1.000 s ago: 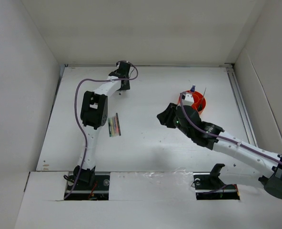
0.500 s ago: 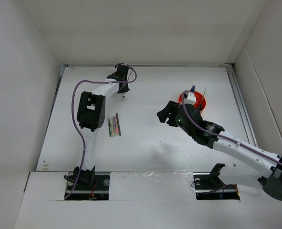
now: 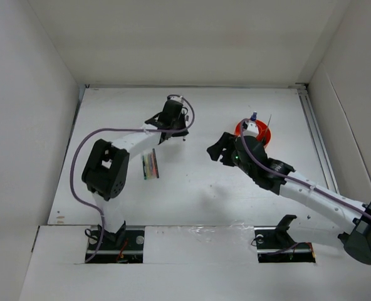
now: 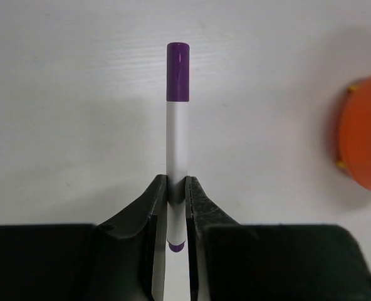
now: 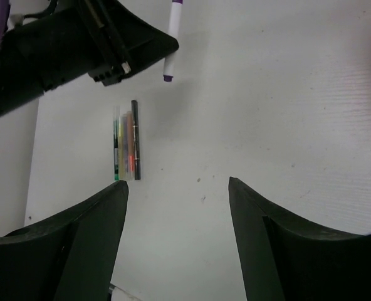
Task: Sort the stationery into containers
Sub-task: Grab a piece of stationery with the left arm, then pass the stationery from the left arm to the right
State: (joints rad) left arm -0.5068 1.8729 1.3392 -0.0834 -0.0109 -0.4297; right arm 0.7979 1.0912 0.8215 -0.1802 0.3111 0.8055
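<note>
- Top view: one round orange tub [image 3: 265, 137] sits on the right side of the white table [image 3: 192, 188], partly covered by the right arm. A small blue-topped item and a thin stick poke up from it.
- One tight bundle of pens [image 3: 150, 166] lies flat on the left half, well apart from the tub.
- The left gripper [image 3: 178, 125] hangs between bundle and tub, toward the far side. The right gripper [image 3: 215, 150] is just left of the tub. Neither grip can be read from here.
- Left wrist view: the two fingers are clamped on one white marker [image 4: 177, 125] with a purple cap, held above the table. The tub's edge shows at the right.
- Right wrist view: the right gripper's two fingers stand wide apart with nothing between them. Beyond them lie the pens, side by side, too blurred to count. The one held marker shows at the top.
</note>
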